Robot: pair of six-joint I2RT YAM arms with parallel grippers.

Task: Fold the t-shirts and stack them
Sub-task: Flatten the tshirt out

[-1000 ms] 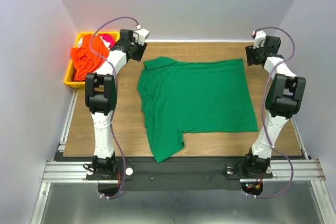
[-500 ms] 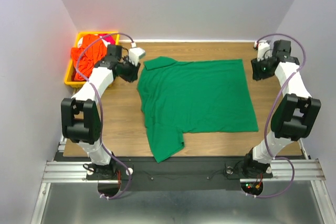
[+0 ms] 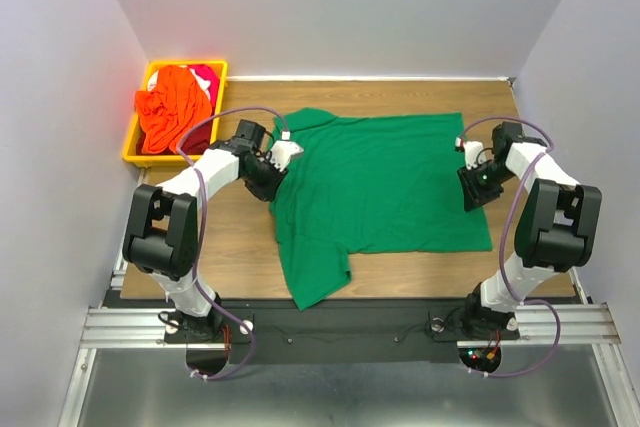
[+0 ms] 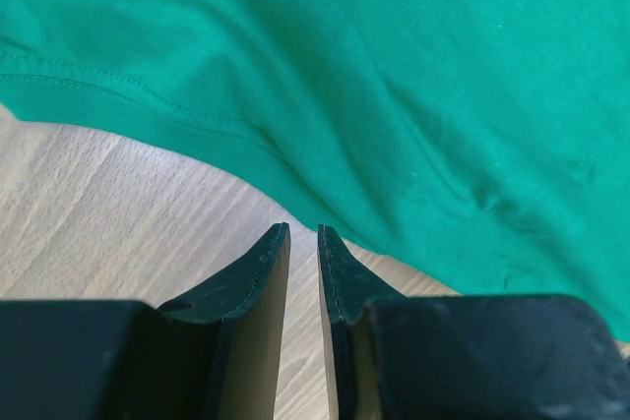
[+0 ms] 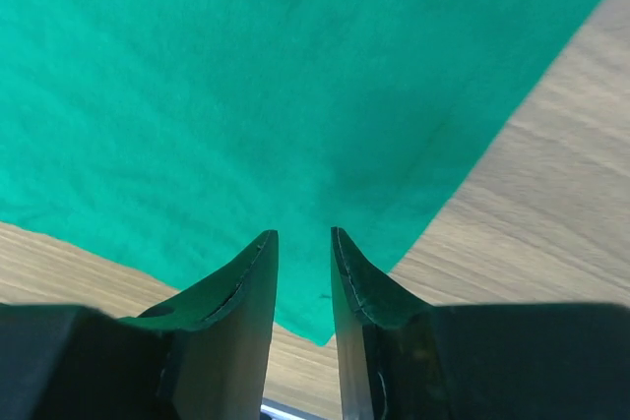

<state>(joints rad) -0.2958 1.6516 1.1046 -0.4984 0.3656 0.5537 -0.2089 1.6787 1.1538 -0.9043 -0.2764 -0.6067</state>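
Observation:
A dark green t-shirt (image 3: 380, 187) lies spread flat on the wooden table, one sleeve hanging toward the near edge. My left gripper (image 3: 272, 175) is low at the shirt's left edge. In the left wrist view its jaws (image 4: 303, 235) stand a narrow gap apart over bare wood, just short of the hem of the green t-shirt (image 4: 394, 95). My right gripper (image 3: 470, 187) is at the shirt's right edge; its jaws (image 5: 303, 235) are slightly apart above a corner of the green cloth (image 5: 246, 76), gripping nothing. An orange t-shirt (image 3: 170, 112) and a red-pink one (image 3: 206, 75) lie crumpled in the bin.
The yellow plastic bin (image 3: 135, 152) stands at the back left corner against the wall. Bare wood (image 3: 220, 237) shows left of the shirt and along the right edge. White walls close in the table on three sides.
Both arms have swung from the back of the table down toward the near side, onto the green shirt's left and right edges. Both pairs of jaws have narrowed.

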